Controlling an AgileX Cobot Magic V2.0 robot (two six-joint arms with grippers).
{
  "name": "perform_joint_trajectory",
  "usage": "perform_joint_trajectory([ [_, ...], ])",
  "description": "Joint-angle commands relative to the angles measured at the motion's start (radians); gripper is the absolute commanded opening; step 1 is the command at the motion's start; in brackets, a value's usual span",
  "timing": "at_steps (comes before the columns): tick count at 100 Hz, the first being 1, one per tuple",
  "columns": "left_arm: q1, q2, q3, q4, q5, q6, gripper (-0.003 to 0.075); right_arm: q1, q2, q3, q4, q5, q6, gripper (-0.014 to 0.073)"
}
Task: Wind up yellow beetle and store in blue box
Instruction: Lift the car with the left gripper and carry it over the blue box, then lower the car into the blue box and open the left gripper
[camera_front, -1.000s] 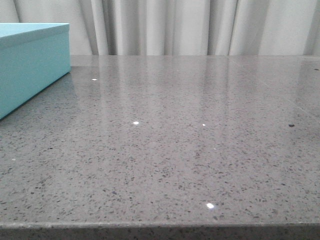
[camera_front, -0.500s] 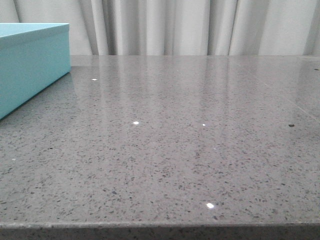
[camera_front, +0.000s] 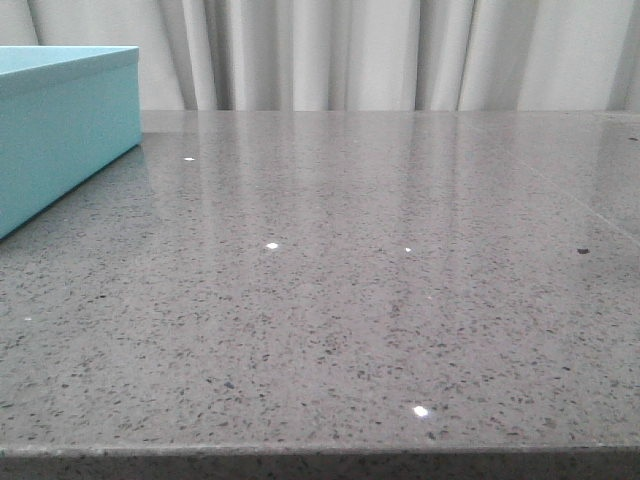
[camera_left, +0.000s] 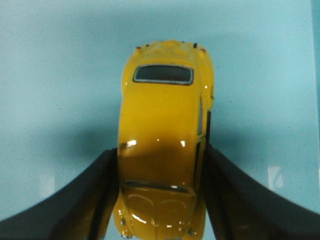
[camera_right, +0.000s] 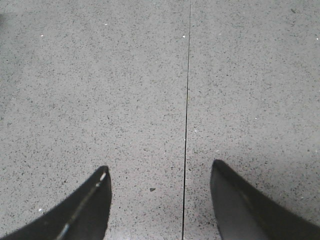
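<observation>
Left claw (camera_left: 160, 200) clenched on the yellow beetle (camera_left: 165, 135), pads on both flanks, car over the blue box (camera_left: 60, 75) surface. Right claw (camera_right: 160, 200) released, empty above the bench (camera_right: 150, 75). Risk: glossy body slips w/ uneven release, car lands tilted or rolls off inside.

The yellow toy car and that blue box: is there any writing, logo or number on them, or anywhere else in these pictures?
No readable text in any view.
Yellow toy car, held between the left gripper fingers: no badge, plate or lettering shows on its roof or bonnet.
Blue box: plain sides, no label or print.
Table: only speckles and glints of light.
Right gripper: plain dark fingers over a thin seam, no markings.
</observation>
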Motion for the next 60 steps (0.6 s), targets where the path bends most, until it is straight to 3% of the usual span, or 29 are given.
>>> perform_joint_trajectory([
  [1,0.0,-0.046,-0.025,-0.012,-0.048,-0.02,0.0368,0.0,-0.015,-0.023,-0.006,-0.07,-0.01,0.0443],
  [36,0.0,-0.068,-0.025,-0.018,-0.06,-0.02,0.0375,0.0,-0.015,-0.023,-0.006,-0.074,-0.01,0.0443],
  [60,0.0,-0.211,-0.025,-0.019,-0.105,-0.02,0.0345,0.0,-0.038,-0.02,-0.006,-0.104,-0.071,0.0443],
])
